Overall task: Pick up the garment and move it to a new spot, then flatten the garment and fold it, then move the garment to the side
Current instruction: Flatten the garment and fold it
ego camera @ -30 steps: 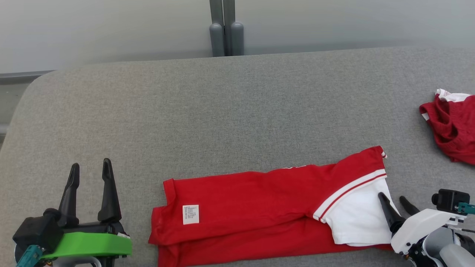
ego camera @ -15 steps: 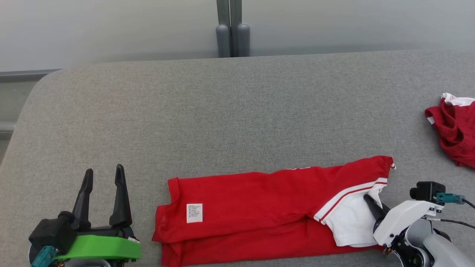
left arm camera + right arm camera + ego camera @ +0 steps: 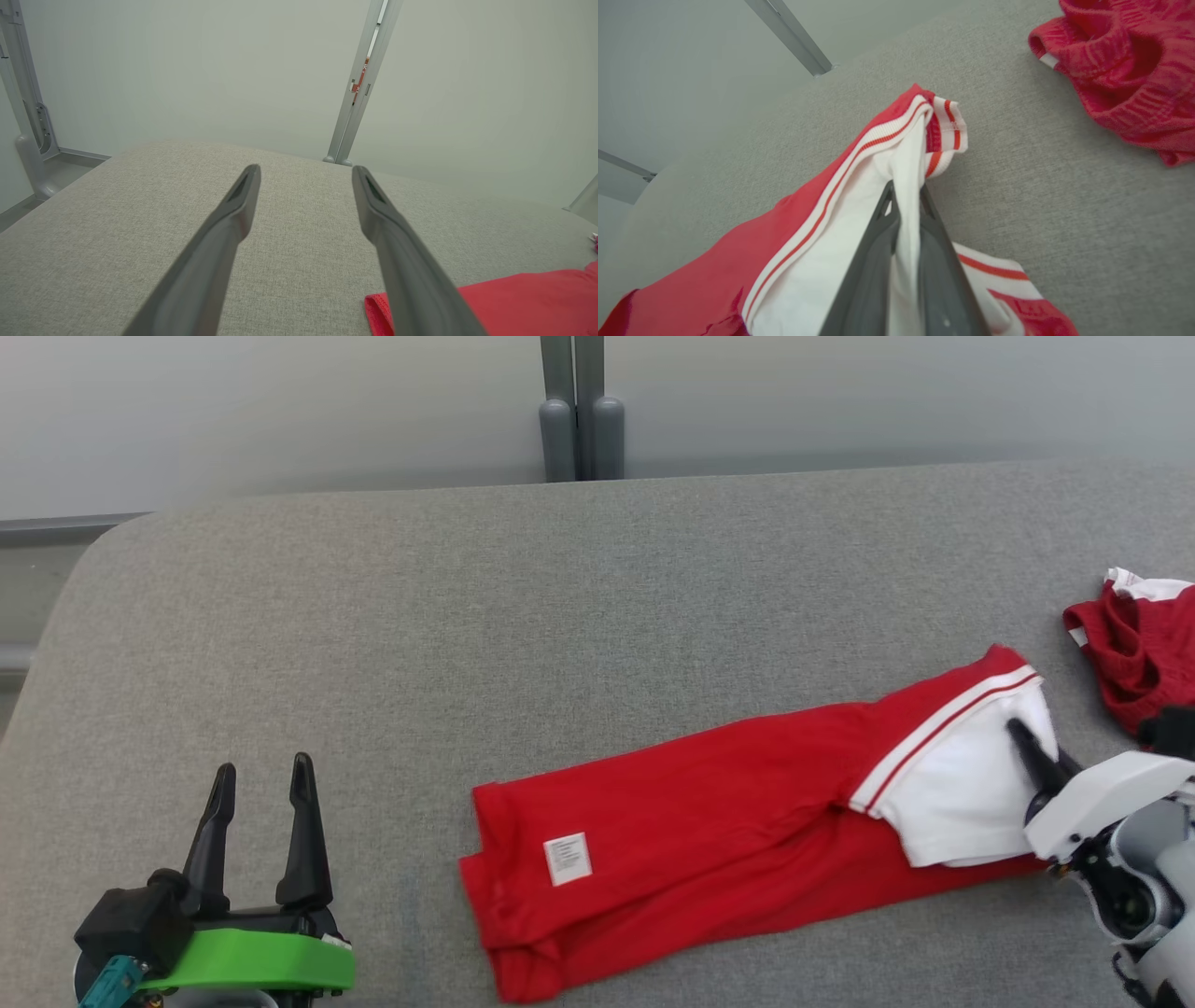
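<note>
Risk of the red shirt (image 3: 709, 803) slipping out of the right tool (image 3: 906, 189) under a sharp tug: clamped shut on just one thin pleat of the white sleeve (image 3: 952, 803), not on the stacked layers. Likely also to skew or unfold if dragged by that one end, with the hem end trailing flat on the grey surface (image 3: 560, 616) and pinned by nothing. Close to a crumpled red garment (image 3: 1134, 653) at the far right; apt to snag or ride onto it if carried further that way. No help at hand from the left tool (image 3: 262, 767): spread open, empty, parked at the near left, well apart from the cloth.

Folded lengthwise into a long band, lying slantwise across the near right of the surface, sleeve end far and right, hem end near the middle. Sleeve bunched and lifted at the grip, striped cuff (image 3: 945, 135) curled over. White care label (image 3: 567, 859) facing up near the hem; layers slightly offset along the near edge.
</note>
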Controlling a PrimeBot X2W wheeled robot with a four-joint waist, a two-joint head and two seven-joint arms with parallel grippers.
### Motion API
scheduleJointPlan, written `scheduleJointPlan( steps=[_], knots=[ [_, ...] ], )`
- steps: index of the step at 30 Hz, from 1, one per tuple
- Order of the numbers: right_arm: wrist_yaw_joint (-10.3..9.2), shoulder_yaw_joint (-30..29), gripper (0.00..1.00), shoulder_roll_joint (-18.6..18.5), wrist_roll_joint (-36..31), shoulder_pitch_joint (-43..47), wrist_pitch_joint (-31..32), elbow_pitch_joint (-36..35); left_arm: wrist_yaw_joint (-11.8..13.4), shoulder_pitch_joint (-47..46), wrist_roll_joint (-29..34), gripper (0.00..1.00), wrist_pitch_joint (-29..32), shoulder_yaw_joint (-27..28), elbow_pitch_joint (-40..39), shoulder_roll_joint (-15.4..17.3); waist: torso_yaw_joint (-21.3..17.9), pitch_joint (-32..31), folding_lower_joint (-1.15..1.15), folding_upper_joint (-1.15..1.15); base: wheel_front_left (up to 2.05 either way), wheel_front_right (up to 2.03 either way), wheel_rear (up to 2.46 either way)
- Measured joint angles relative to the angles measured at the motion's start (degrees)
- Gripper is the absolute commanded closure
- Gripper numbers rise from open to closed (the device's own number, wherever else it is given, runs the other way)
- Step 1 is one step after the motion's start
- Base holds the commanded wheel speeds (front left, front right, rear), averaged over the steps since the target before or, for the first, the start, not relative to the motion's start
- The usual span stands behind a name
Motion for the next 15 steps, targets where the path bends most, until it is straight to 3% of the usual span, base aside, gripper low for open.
scheduleJointPlan(
  steps=[7,15],
  knots=[
    [-0.01,-0.7,1.00,-5.3,-0.9,-2.5,0.0,-0.9,-0.5,0.2,0.4,0.00,0.0,0.5,0.4,-1.1,-0.8,-0.4,0.00,0.00,0.00,0.00,0.00],
    [-0.01,1.2,1.00,-5.1,-4.7,-1.9,2.6,-12.0,-0.9,1.2,0.5,0.00,0.0,1.4,1.7,-1.8,-0.3,-1.6,0.00,0.00,0.00,0.00,0.00]
  ],
)
